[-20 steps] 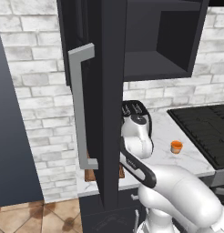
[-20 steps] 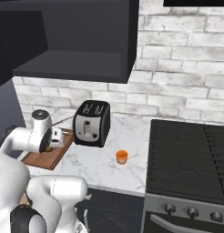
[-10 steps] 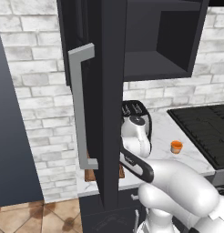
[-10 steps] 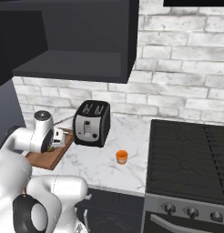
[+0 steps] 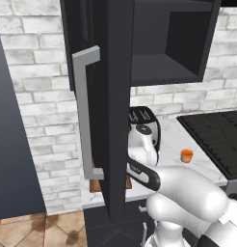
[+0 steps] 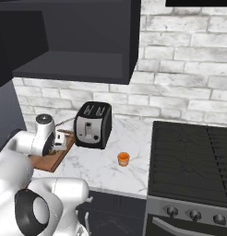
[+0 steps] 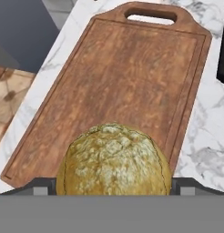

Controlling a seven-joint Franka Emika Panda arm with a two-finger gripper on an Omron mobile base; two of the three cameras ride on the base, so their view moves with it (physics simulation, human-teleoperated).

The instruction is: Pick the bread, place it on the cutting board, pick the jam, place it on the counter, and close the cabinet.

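The bread [image 7: 114,164], a round tan bun, is held in my gripper above the near end of the reddish-brown cutting board [image 7: 123,82] on the white counter [image 6: 101,173]. My gripper [image 7: 114,187] hangs low over it, jaws open wide, one fingertip on each side of the bun, gripping it with no gap. From the right base view the gripper [image 6: 59,142] is over the board [image 6: 47,162], left of the toaster. The jam [image 6: 123,158], a small orange jar, stands on the counter right of the toaster, also in the left base view [image 5: 187,155]. The dark cabinet [image 6: 69,50] has its door [image 5: 115,96] swung open.
A black toaster [image 6: 92,124] stands just right of the board. The black stovetop [image 6: 194,156] fills the counter's right end. The open door with its grey bar handle [image 5: 86,111] juts out in front of the arm in the left base view. Brick wall behind.
The hand has dipped very slightly over the board; the jaws stay just as wide. The jam, the toaster and the door have not moved.
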